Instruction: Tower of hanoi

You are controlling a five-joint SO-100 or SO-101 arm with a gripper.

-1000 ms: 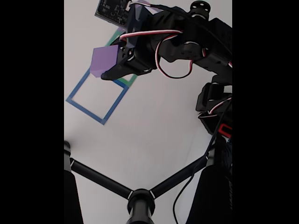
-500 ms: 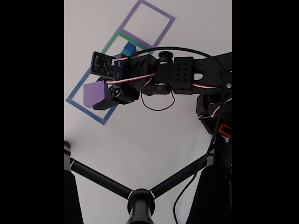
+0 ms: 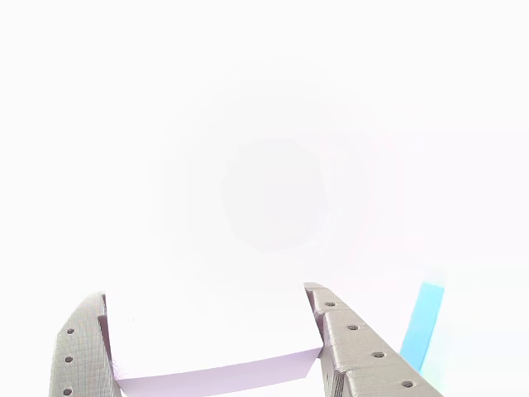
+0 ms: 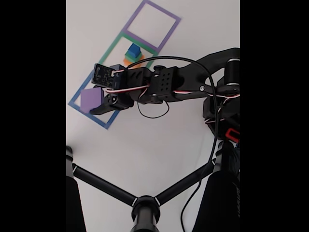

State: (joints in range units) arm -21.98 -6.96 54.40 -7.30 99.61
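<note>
Fixed view: black arm reaches left across the white desk (image 4: 145, 140). Its jaws (image 4: 94, 102) are clamped on a purple cube-shaped block (image 4: 91, 99), which sits inside the blue tape square outline (image 4: 77, 104) at lower left of the tape row. Cannot tell whether the block touches the desk.

Next square, green tape outline (image 4: 116, 43), holds a small stack: blue block on a green block on an orange block (image 4: 132, 59). The purple tape square outline (image 4: 175, 20) lies furthest up.

Other view, heavily overexposed: grey perforated fingers (image 3: 355, 351) press both sides of the pale purple block (image 3: 215, 360); a strip of blue tape (image 3: 421, 324) lies to the right.
</note>
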